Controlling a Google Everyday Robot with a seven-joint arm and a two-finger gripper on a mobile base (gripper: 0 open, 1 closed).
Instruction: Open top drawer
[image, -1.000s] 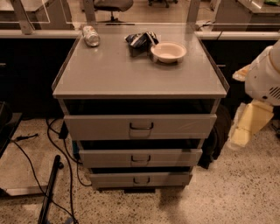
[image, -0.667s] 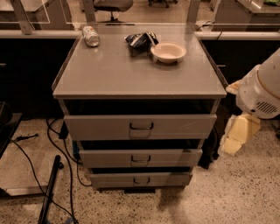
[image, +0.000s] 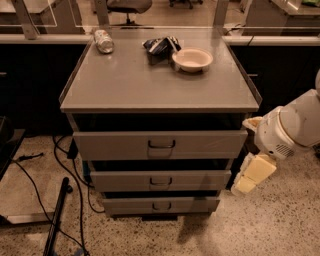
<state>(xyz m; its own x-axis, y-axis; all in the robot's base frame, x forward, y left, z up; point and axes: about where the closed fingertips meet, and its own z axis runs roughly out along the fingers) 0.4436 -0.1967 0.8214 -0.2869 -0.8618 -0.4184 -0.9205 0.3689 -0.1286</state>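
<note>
The top drawer (image: 115, 145) is the widest grey front of three in a grey metal cabinet (image: 150, 85), with a dark loop handle (image: 161, 144) at its centre. A dark gap shows between this front and the cabinet top. My gripper (image: 252, 175), cream-coloured, hangs below the white arm (image: 292, 129) at the cabinet's right side. It is level with the top and middle drawers (image: 120, 180), to the right of the drawer fronts and away from the handle. It holds nothing that I can see.
On the cabinet top lie a can (image: 104, 41), a dark crumpled bag (image: 160, 46) and a white bowl (image: 192, 60). The bottom drawer (image: 125, 205) sits lowest. Cables (image: 65, 165) and a black pole (image: 55, 220) lie on the speckled floor at left. Dark desks stand behind.
My arm and gripper have moved left and down, closer to the cabinet's right side. The drawers have not moved.
</note>
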